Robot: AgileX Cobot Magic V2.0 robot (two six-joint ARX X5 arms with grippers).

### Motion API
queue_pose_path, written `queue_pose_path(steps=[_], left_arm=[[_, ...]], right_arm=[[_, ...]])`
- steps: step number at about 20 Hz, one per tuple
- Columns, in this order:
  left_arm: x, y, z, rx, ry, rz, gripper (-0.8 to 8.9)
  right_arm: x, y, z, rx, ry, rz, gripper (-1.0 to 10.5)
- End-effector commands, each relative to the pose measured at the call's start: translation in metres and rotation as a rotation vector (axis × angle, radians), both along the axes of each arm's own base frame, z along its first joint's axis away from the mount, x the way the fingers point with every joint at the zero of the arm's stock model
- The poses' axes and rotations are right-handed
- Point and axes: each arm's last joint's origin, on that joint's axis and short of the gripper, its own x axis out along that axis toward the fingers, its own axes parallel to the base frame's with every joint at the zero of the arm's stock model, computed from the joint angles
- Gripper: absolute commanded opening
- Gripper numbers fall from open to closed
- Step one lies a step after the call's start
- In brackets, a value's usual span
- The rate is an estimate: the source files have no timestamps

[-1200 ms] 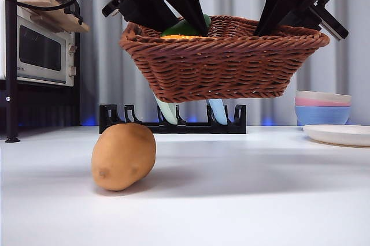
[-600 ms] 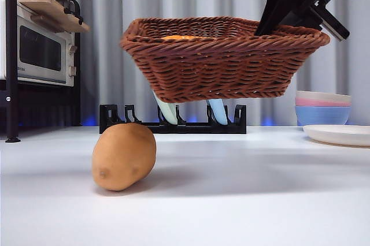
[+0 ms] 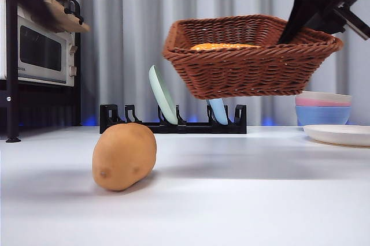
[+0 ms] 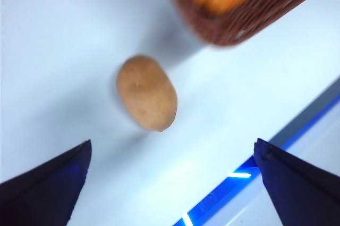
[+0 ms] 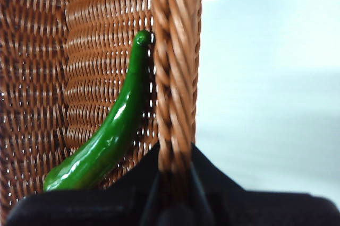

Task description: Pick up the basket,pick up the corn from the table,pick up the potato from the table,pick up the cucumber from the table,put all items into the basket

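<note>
On basket (image 5: 175,51) rim, right fingers (image 5: 212,175) clamped

A white microwave (image 3: 39,49) sits on a dark stand at the left, with a wooden board (image 3: 60,16) on top. A black dish rack (image 3: 172,122) at the back holds 2 upright plates. At the right, 3 stacked bowls (image 3: 322,107) stand behind a white plate (image 3: 339,134).
</note>
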Motion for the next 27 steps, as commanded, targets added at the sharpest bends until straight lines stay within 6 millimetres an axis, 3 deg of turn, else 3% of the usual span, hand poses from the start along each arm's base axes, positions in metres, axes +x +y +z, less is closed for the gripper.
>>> queue_pose_path(steps=[1,7,11,14,15,16,18,22,24,27], left_arm=[[0.007,-0.008,-0.029,-0.011,0.061,0.073,5.34],[0.051,-0.043,-0.083,0.042,0.117,0.106,5.34],[0.077,-0.053,-0.122,0.094,0.167,0.144,5.34],[0.086,-0.058,-0.135,0.091,0.163,0.147,5.33],[0.087,-0.059,-0.135,0.088,0.155,0.149,5.18],[0.087,-0.059,-0.135,0.102,0.134,0.149,3.96],[0.086,-0.060,-0.135,0.140,0.103,0.100,-0.32],[0.076,-0.051,-0.117,0.182,0.099,0.031,-0.08],[0.061,-0.040,-0.087,0.163,0.126,-0.073,-0.08],[0.020,-0.014,-0.029,0.006,0.231,-0.315,-0.08]], right_arm=[[0.001,-0.008,0.004,0.044,-0.017,-0.003,-0.1],[0.003,-0.025,0.005,0.083,-0.012,-0.022,-0.1],[0.003,-0.026,0.005,0.084,-0.011,-0.024,-0.1],[0.003,-0.026,0.005,0.084,-0.011,-0.024,-0.1],[0.003,-0.026,0.005,0.084,-0.010,-0.024,-0.1],[0.003,-0.026,0.005,0.083,-0.009,-0.024,-0.1],[0.003,-0.026,0.005,0.083,-0.005,-0.024,-0.1],[0.002,-0.026,0.004,0.080,0.003,-0.022,-0.1],[0.002,-0.026,0.004,0.080,0.002,-0.022,-0.1],[0.002,-0.026,0.004,0.080,0.003,-0.022,-0.1]])
